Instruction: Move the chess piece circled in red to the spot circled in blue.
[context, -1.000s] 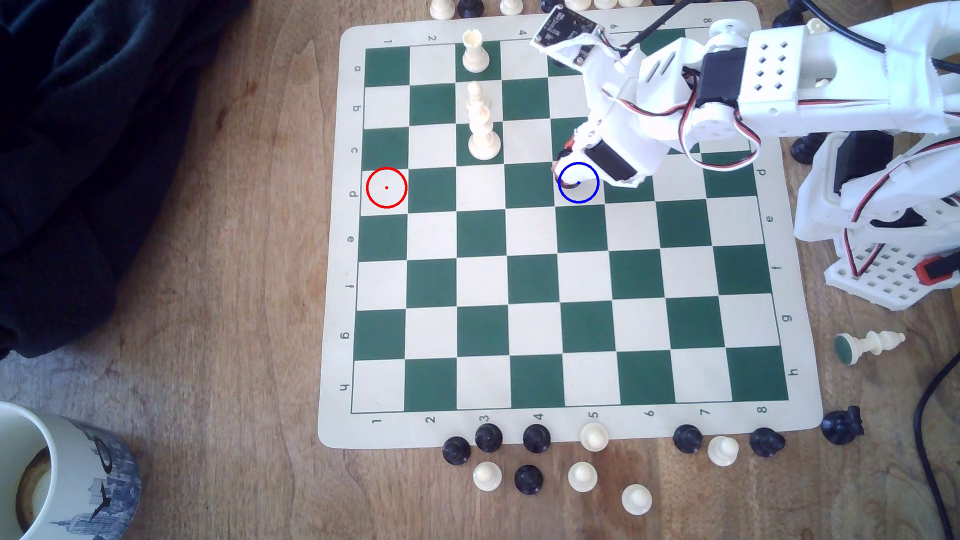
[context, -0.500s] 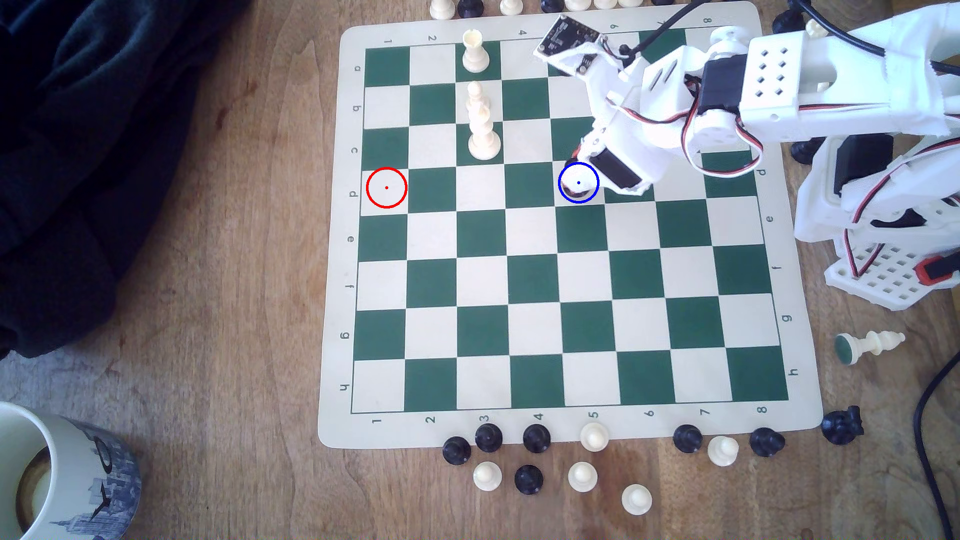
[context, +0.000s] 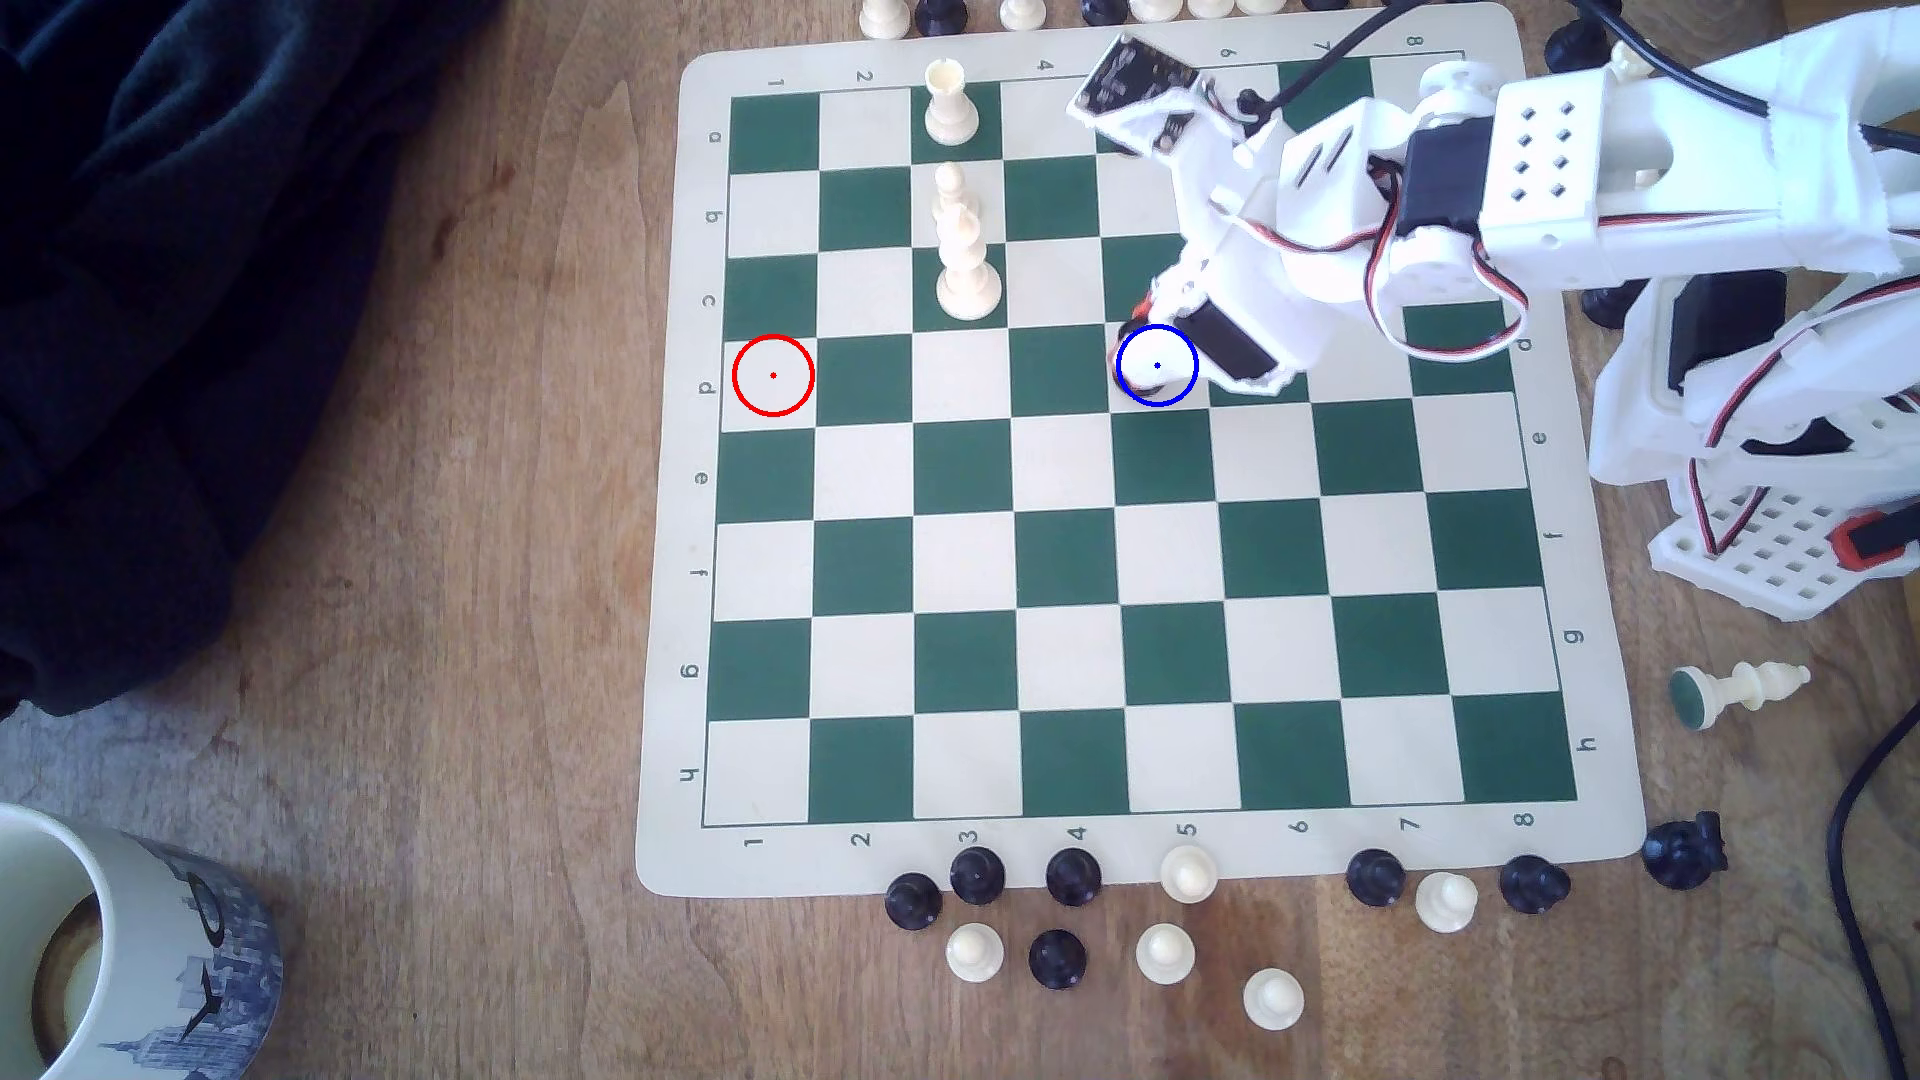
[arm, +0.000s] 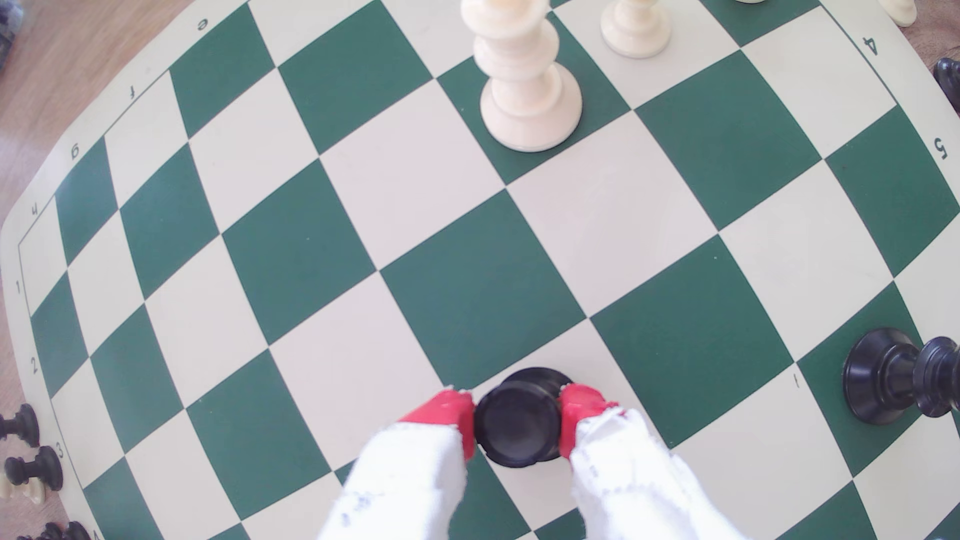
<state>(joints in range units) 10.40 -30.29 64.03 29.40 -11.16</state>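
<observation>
Black rook (arm: 519, 423): I see it clamped between my pincer's (arm: 518, 415) red fingertips (arm: 447, 413), upright over the blue-ringed cream square (context: 1156, 366), base at the chessboard (context: 1143, 623).

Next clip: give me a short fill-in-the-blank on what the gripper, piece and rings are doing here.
1. The gripper is shut on a ____ chess piece.
2. The fingertips gripping it are coloured ____.
3. In the exterior view the gripper is at the ____ ring.
4. The square inside the red ring holds ____ pieces.

Missing words: black; red; blue; no
</observation>
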